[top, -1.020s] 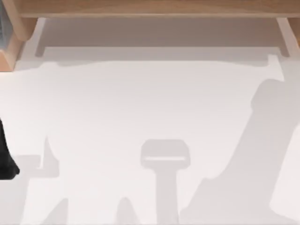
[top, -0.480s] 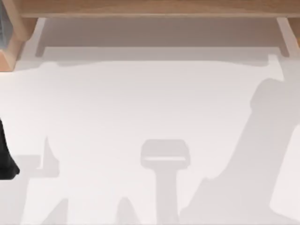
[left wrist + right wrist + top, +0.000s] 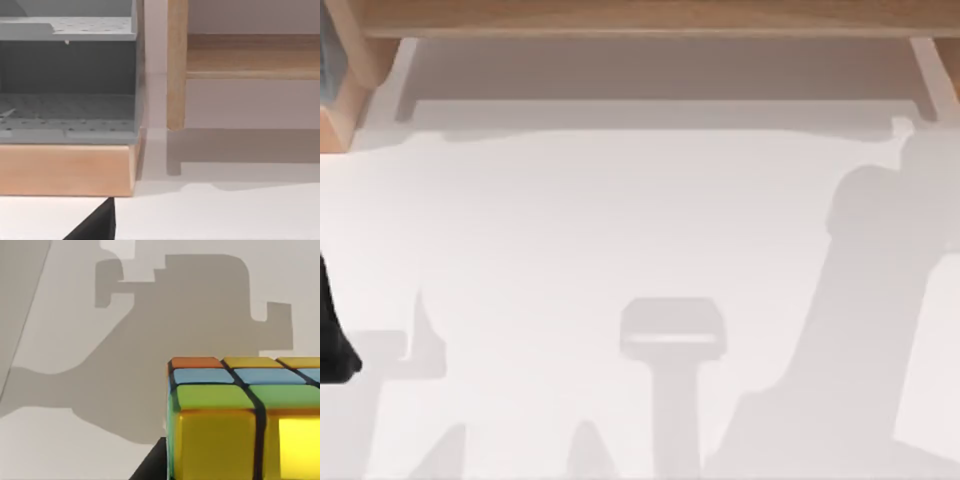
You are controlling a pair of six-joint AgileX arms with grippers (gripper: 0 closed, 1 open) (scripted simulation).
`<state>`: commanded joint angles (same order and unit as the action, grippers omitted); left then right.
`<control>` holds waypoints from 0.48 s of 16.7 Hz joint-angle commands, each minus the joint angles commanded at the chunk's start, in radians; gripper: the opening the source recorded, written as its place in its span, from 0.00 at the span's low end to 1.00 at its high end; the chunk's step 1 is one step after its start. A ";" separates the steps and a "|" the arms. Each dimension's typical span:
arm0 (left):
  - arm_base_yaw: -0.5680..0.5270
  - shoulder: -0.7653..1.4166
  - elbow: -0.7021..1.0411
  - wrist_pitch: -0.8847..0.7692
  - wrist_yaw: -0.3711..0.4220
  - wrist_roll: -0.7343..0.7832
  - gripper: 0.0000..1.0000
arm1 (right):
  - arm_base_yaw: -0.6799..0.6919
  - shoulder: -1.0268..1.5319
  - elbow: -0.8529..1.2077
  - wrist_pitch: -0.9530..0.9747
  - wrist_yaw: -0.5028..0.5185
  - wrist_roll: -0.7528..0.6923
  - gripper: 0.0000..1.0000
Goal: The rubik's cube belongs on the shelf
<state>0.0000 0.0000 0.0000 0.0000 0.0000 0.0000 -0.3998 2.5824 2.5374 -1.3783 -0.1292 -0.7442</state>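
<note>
A: What is sitting nearest the right wrist camera?

B: The rubik's cube (image 3: 235, 425), close up against the lens, its yellow face toward it, with green, blue and orange squares above. It is hanging over the white table (image 3: 60, 450), and a blocky shadow is lying on the tabletop beyond it. A dark sliver of the right gripper (image 3: 152, 465) is showing beside the cube; I cannot tell how its jaws are standing.

A: And from the left wrist?

B: A black tip of the left gripper (image 3: 97, 225) is poking in at the near edge; I cannot tell there either. Beyond it a grey perforated rack (image 3: 67, 80) is resting on a wooden base (image 3: 65, 167), and just beside that the shelf (image 3: 250, 55) is showing its upright post and its board.

A: And from above?

B: The left arm (image 3: 332, 335) is sitting parked at the table's left edge. Arm shadows are falling across the tabletop, and the shelf is running along the far edge.
</note>
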 joint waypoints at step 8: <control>0.000 0.000 0.000 0.000 0.000 0.000 1.00 | 0.022 -0.090 -0.054 0.018 0.023 -0.003 0.00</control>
<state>0.0000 0.0000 0.0000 0.0000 0.0000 0.0000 -0.3782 2.4925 2.4830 -1.3601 -0.1065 -0.7467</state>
